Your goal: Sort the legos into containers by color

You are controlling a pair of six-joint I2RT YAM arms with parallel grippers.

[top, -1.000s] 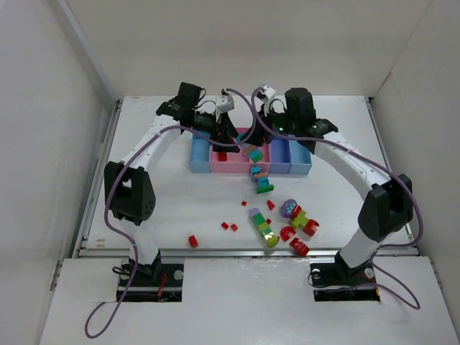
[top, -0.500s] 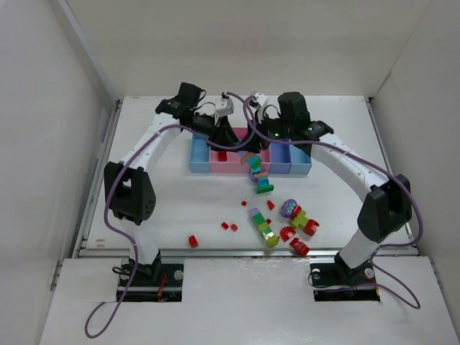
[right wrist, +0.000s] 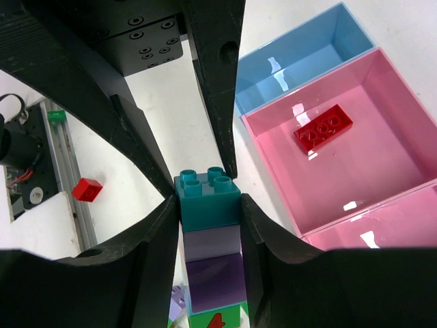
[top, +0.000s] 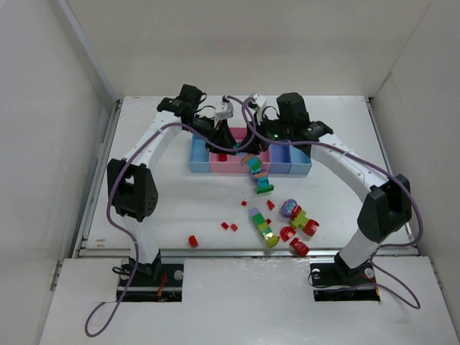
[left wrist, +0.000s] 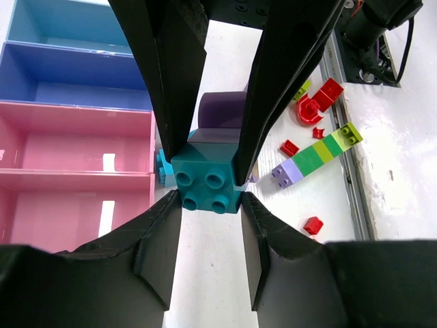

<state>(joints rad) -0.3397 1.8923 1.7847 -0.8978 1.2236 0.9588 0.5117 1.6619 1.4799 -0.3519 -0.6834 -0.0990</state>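
A stack of legos (right wrist: 208, 253) hangs between both grippers in front of the containers (top: 199, 164); from the end it runs teal, lavender, purple, green. My right gripper (right wrist: 208, 205) is shut on the stack's sides. My left gripper (left wrist: 208, 201) comes from the opposite side, its fingertips pressed on the teal brick (left wrist: 207, 181) at the stack's end. In the top view the two grippers meet over the stack (top: 253, 164) near the middle pink bin. A flat red brick (right wrist: 323, 128) lies in a pink bin (right wrist: 382, 171).
Loose legos lie on the table nearer the arm bases: a multicolour bar (top: 264, 228), a purple, green and red cluster (top: 296, 217), small red pieces (top: 228, 226) and a red brick (top: 192, 241). A rail (top: 237, 251) runs along the near table edge.
My left gripper has closed from open onto the teal brick. The right gripper shifted a little left with the stack a second ago, then stayed still.
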